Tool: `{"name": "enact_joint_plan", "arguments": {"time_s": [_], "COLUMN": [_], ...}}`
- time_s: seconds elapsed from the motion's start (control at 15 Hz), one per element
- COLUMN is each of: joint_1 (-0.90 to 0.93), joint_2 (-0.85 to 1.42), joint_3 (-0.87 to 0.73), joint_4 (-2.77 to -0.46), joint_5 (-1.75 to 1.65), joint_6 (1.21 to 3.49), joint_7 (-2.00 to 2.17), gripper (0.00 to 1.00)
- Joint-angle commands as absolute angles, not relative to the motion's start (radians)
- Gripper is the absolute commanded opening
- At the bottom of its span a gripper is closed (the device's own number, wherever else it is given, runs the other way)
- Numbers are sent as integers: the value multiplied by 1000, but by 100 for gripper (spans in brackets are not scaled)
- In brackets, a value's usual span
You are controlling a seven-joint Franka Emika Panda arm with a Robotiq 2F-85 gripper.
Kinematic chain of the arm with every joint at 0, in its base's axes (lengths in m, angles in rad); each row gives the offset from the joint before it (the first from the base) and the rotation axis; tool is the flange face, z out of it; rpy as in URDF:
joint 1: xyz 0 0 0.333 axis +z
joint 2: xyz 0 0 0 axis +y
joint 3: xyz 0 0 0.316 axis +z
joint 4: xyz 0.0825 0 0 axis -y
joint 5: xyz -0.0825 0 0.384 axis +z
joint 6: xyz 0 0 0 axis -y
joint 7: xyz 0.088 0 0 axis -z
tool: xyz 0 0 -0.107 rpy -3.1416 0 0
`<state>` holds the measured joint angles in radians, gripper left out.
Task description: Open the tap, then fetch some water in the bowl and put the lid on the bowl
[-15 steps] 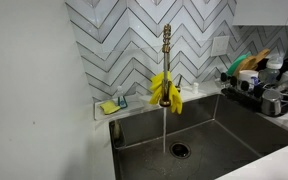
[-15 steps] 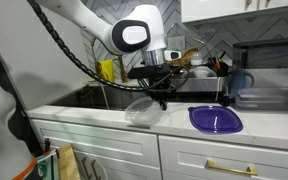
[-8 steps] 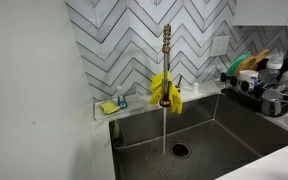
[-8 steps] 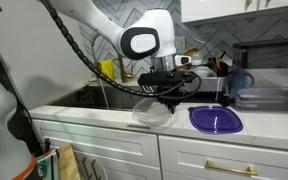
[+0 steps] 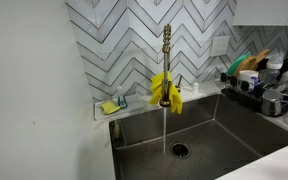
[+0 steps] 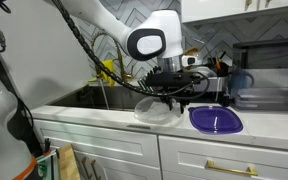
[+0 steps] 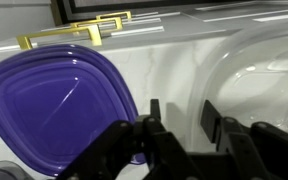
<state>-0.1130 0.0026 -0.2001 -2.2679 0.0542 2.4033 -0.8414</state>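
The tap runs: a thin, straight thread of water falls from the slim brass stem, past the yellow rubber gloves, into the speckled grey sink. The bowl is not under it. Round, clear and glossy, it stands on the pale marbled desk just beside the flat, deep purple lid, which has rounded corners and a raised rim. Whether the bowl holds water I cannot tell. The black hand hovers low over the bowl's lid-side edge. In the wrist view its fingers stand partly apart with bare desk showing between them, holding nothing that I can see. The step looks like letting go of the bowl and turning to the lid. Done well, that means lifting straight clear of the slippery rim so the light bowl does not skid, then taking the thin lid by its raised edge and lowering it level.
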Motion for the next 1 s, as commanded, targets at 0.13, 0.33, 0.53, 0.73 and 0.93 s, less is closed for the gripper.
{"name": "enact_joint_plan", "arguments": {"time_s": [0.13, 0.33, 0.53, 0.73, 0.93], "joint_1": [-185, -189, -178, -183, -183], "joint_2": [-26, -4, 20, 24, 30], "joint_3": [-223, -217, -197, -189, -185], "joint_4": [-2238, -2233, -2241, -2231, -2229], "joint_5": [85, 85, 96, 77, 77], "joint_6": [2395, 2397, 2409, 2402, 2402], "joint_7": [-892, -847, -814, -783, -764], "gripper": [93, 100, 100, 99, 100]}}
